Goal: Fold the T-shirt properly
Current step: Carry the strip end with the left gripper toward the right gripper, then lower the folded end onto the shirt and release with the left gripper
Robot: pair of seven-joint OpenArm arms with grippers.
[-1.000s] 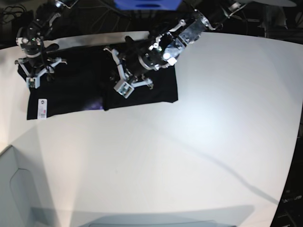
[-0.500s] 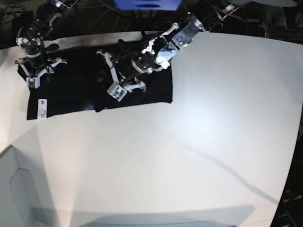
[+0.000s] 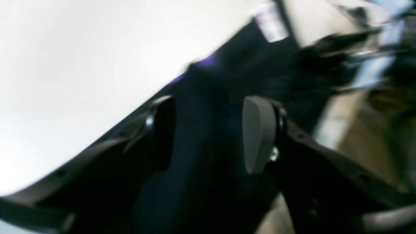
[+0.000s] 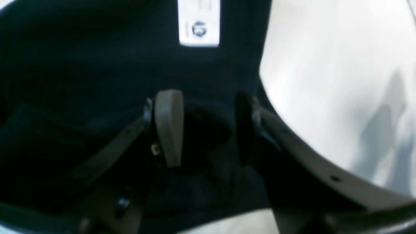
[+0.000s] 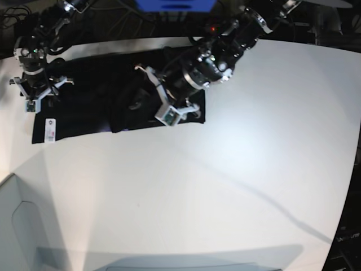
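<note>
The black T-shirt lies partly folded at the back left of the white table. Its white label sits at the front left corner, and a raised fold shows near its middle. My left gripper hovers over the shirt's front right part. In the blurred left wrist view it is open, with dark cloth beneath it. My right gripper is over the shirt's left edge. In the right wrist view it is open over black cloth, with the label ahead.
A blue object and cables stand behind the table's back edge. A grey-white panel fills the front left corner. The table's right edge curves away into darkness.
My left gripper has swung right and forward over the shirt's right part, whose right edge has shifted slightly left. My right gripper has moved left toward the shirt's left edge.
</note>
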